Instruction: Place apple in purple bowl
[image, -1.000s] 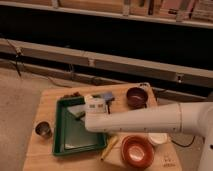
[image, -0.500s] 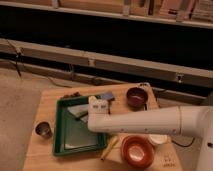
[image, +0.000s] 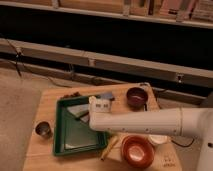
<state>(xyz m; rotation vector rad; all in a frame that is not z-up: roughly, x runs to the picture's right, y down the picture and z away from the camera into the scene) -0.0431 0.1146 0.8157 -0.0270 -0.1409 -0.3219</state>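
The purple bowl (image: 136, 96) stands at the back right of the wooden table (image: 50, 102), dark inside. The apple does not show in this view; it is hidden or out of sight. My gripper (image: 102, 106) is at the end of the white arm (image: 150, 122), which reaches in from the right across the table. It hangs over the back right corner of the green tray (image: 75, 131), left of the purple bowl and apart from it. Its white wrist block hides what lies under it.
A larger orange-red bowl (image: 136, 150) sits at the front right, with a white cup (image: 158, 140) beside it, partly under the arm. A metal cup (image: 43, 130) stands left of the tray. A yellow stick-like thing (image: 110, 147) lies at the tray's front right corner. Small dark items (image: 71, 94) lie behind the tray.
The gripper has come down slightly over the tray's back right corner. Nothing else has moved.
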